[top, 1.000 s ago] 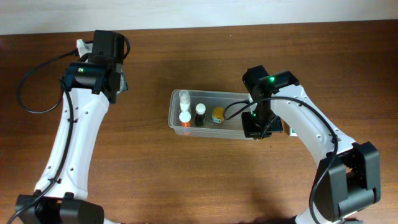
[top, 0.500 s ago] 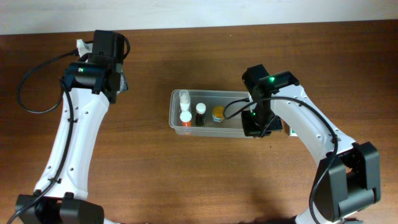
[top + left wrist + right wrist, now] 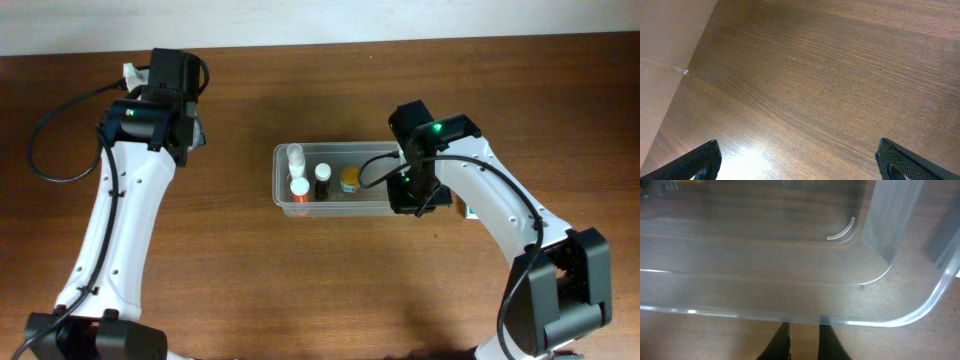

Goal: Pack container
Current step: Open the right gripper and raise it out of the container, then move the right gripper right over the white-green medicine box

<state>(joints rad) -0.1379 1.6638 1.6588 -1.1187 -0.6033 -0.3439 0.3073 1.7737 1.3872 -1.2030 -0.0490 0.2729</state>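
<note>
1. Container (image 3: 330,208) sits mid-table (image 3: 300,290), with small bottles (image 3: 322,180) upright in its left half.
2. Right pincer (image 3: 804,342) at the container's right-end rim, tips nearly together; can't tell if it's pinching.
3. Left pincer (image 3: 801,162) spread wide, well left of the container.

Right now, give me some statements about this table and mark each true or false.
1. The container holds four small bottles. True.
2. The left gripper is shut. False: it is wide open over bare table.
3. The right gripper is at the container's right end. True.
4. The bottles sit in the container's right half. False: they cluster at its left end.
</note>
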